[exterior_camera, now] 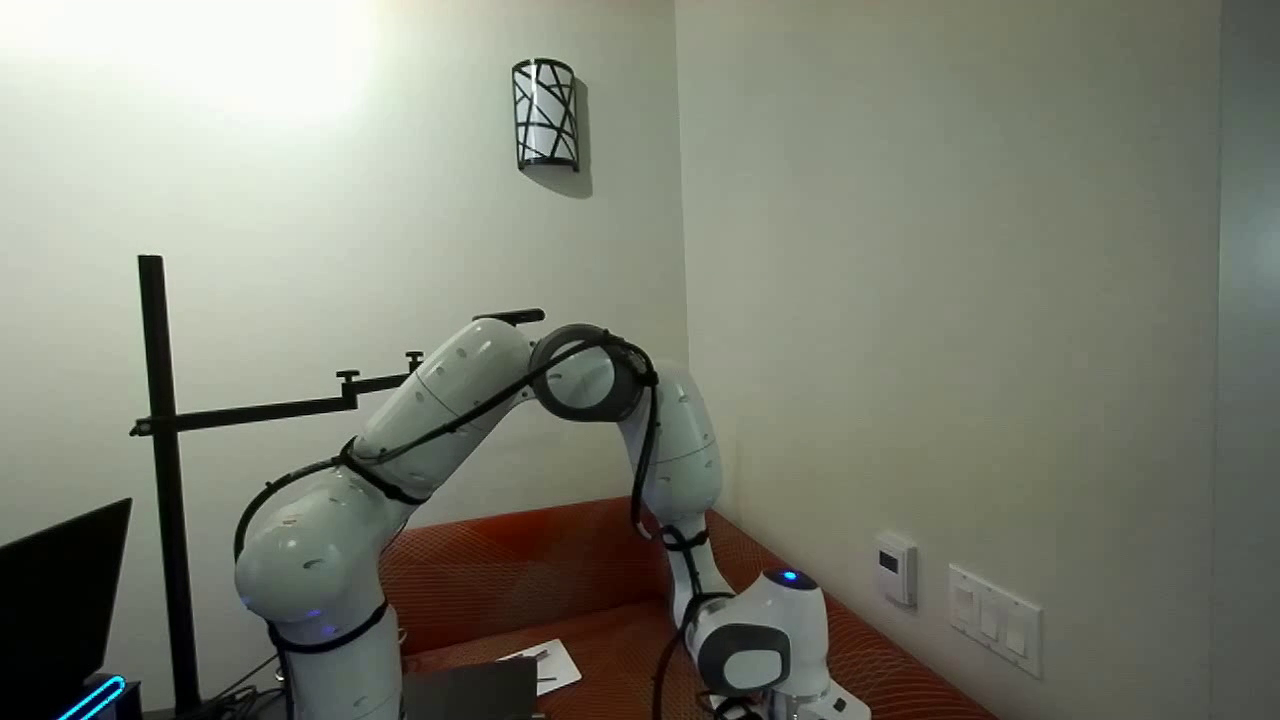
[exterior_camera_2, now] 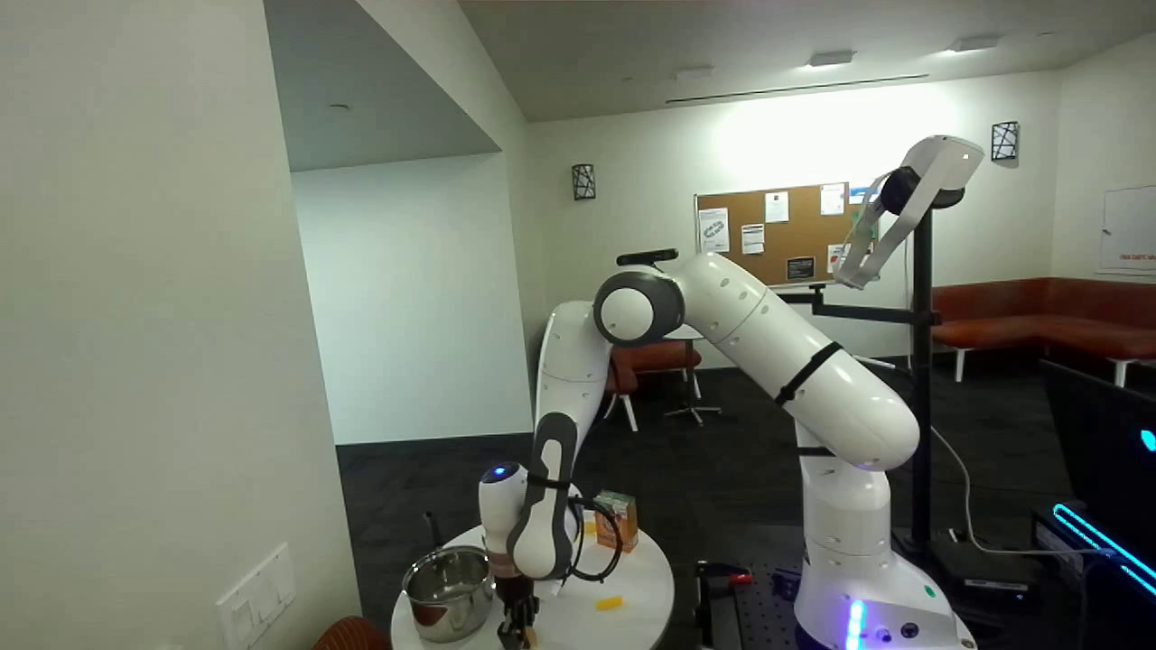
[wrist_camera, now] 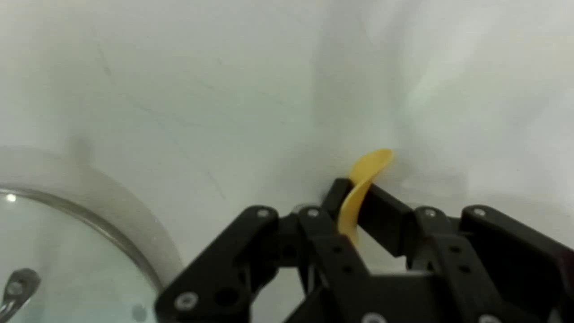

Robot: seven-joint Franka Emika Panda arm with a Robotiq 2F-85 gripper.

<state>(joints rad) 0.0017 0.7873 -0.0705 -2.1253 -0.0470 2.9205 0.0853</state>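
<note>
So we've got the gripper (wrist_camera: pixel 357 202) clamped on a curled yellow piece (wrist_camera: pixel 354 204), its pads (wrist_camera: pixel 385 220) squeezing from both sides. It's pinched partway along, with one end poking out past the grip. Our guess: something that thin and wavy only gives a narrow strip to bite, so it might twist a bit. It's low over the white table (exterior_camera_2: pixel 643 573), but we can't tell if it's touching.

In an exterior view, an open steel pot (exterior_camera_2: pixel 452 623) sits just beside the held piece, probably parked there so the arm needn't stretch. Its handle (exterior_camera_2: pixel 433 529) points away from the held piece, which we'd bet keeps it out of the way. The wrist view also catches what looks like a glass lid (wrist_camera: pixel 80 264), near the held piece but apart from it, maybe laid aside so the pot's mouth is free.

On the held piece's other side from the pot there's a loose yellow bit (exterior_camera_2: pixel 609 602) lying flat, and farther off from it an orange carton (exterior_camera_2: pixel 607 533), standing upright, likely to leave some working room.
</note>
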